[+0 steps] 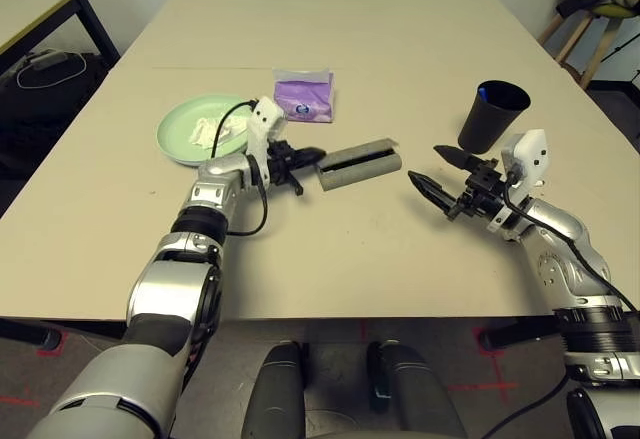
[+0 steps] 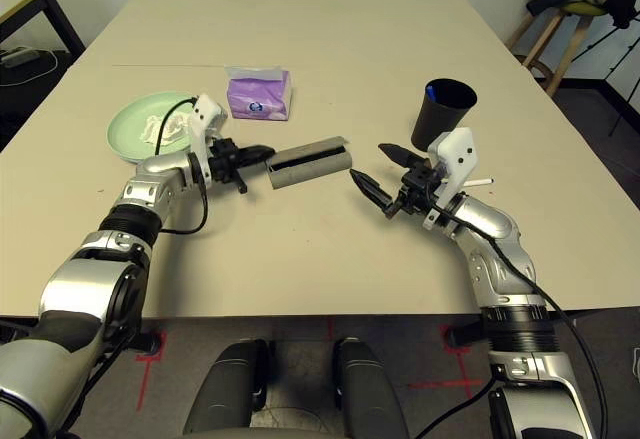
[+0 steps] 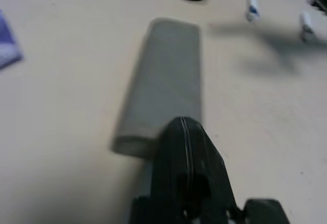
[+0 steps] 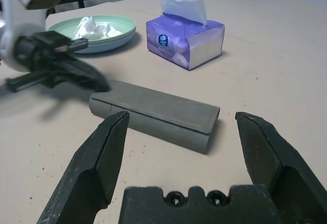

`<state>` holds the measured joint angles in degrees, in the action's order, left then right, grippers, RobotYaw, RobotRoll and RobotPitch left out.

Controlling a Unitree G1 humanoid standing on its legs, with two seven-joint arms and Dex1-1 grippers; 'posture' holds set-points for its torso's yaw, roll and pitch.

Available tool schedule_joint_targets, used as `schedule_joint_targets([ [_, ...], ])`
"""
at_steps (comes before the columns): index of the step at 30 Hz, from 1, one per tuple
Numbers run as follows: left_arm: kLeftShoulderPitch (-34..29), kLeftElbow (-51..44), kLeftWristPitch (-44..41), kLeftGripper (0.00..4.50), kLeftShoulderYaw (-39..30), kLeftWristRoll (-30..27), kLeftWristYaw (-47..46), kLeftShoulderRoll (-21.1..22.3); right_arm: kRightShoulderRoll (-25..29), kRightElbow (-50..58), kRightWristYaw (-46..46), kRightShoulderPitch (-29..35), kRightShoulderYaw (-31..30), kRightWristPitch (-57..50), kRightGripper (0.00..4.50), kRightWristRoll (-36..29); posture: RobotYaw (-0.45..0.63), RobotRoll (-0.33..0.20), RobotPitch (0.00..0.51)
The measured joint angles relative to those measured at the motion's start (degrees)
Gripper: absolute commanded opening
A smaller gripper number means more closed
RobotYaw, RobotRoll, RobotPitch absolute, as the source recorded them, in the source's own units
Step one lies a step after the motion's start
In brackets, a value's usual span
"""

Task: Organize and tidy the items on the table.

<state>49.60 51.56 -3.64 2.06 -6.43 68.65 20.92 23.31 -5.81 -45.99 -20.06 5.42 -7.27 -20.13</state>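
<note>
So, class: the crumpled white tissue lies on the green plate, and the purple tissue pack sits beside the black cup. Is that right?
Not quite. The tissue is on the green plate, but the purple tissue pack sits beside that plate, well apart from the black cup, as the left eye view shows.

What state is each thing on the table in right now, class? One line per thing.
Glasses case: closed, lying flat.
Tissue pack: opened, a tissue sticking out.
Green plate: holds crumpled tissue.
Black cup: upright.
Left gripper: shut, at the case's end.
Right gripper: open, empty.
</note>
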Motion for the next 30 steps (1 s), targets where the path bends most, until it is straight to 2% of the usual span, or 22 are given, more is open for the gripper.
schedule_joint_targets([
  [10, -1.1, -1.6, 4.6, 0.02, 0.1, -0.7, 1.7, 0.3, 0.9, -1.7, -1.2, -1.8, 0.0, 0.6, 4.5, 0.1, 0.08, 0.0, 0.103],
  [18, -1.8, -9.6, 2.9, 0.02, -1.4, -5.6, 6.2, 0.0, 3.1, -6.8, -3.5, -4.6, -0.1, 3.0, 4.5, 0.2, 0.09, 0.0, 0.103],
  [21, -3.1, -13.4, 1.9, 0.63, -0.8, -5.8, 6.9, 0.2, 5.2, -9.4, -5.4, -6.3, -0.4, 3.2, 4.5, 1.2, 0.09, 0.0, 0.102],
  [30, -4.4, -19.5, 0.1, 4.09, 1.2, -6.0, 8.4, 0.5, 18.5, -12.2, -18.9, -9.6, -7.3, 3.0, 4.5, 7.7, 0.1, 0.0, 0.1],
])
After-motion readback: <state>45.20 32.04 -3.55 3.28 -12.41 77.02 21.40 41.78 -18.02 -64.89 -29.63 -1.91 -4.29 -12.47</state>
